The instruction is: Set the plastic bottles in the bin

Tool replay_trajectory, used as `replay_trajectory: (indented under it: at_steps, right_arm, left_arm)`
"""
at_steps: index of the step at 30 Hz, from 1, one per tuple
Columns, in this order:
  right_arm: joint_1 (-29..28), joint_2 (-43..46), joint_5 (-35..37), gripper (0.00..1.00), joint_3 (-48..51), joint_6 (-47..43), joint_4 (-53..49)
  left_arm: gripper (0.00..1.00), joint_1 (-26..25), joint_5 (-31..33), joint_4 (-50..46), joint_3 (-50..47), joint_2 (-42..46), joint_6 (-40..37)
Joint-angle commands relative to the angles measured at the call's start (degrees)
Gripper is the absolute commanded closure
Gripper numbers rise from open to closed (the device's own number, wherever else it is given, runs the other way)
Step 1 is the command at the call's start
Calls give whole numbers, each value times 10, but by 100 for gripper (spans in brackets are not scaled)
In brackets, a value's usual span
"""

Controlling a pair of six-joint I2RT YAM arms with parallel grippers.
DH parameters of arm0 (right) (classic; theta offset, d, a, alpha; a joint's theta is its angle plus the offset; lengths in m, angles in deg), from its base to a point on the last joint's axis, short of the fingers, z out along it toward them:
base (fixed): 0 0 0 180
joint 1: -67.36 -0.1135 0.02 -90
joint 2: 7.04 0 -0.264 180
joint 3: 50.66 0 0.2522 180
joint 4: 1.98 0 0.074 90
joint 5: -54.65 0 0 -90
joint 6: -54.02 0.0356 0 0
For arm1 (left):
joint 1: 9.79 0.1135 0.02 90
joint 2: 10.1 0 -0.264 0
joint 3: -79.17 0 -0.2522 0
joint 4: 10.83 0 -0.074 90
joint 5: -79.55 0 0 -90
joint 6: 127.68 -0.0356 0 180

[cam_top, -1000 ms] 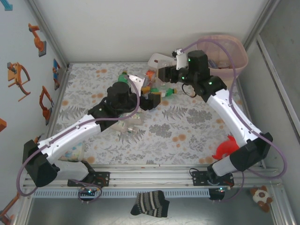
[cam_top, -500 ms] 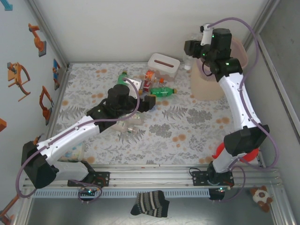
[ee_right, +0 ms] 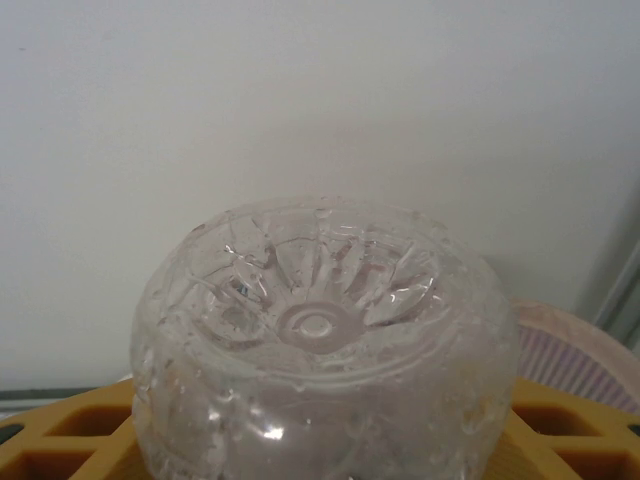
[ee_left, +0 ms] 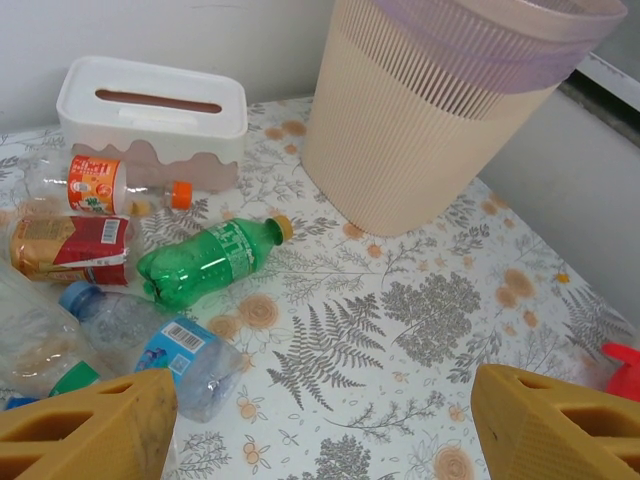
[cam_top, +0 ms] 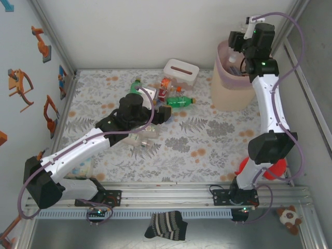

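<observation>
Clear plastic bottle [ee_right: 320, 340] sits clamped in the right gripper [cam_top: 237, 42], base toward the wrist and neck pointing away, above the bin [cam_top: 228, 96] at its far rim. Left gripper [ee_left: 320, 425] hangs spread and empty near the green bottle [ee_left: 205, 262] lying on the worktop [ee_left: 400, 330].

White tissue box [cam_top: 181, 71] on floral table [cam_top: 207, 140]; striped sock [cam_top: 166, 225] in front of table.

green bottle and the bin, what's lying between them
Nothing; the left wrist view shows bare flowered tabletop between the green bottle and the bin.
</observation>
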Motion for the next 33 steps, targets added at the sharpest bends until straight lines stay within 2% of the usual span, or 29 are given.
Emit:
replay_trajectory:
  at_steps: [1, 12, 22, 33]
  right_arm:
    - [19, -17, 18, 39, -25, -13, 21]
    - [61, -76, 23, 39, -27, -30, -23]
    - [73, -133, 16, 39, -42, -31, -79]
    - [87, -226, 21, 38, -106, -31, -170]
  left_arm:
    - [23, 4, 3, -7, 7, -1, 8]
    - [23, 4, 6, -12, 12, -12, 15]
    - [23, 4, 7, -12, 10, -14, 20]
    - [23, 4, 5, -12, 11, -17, 22]
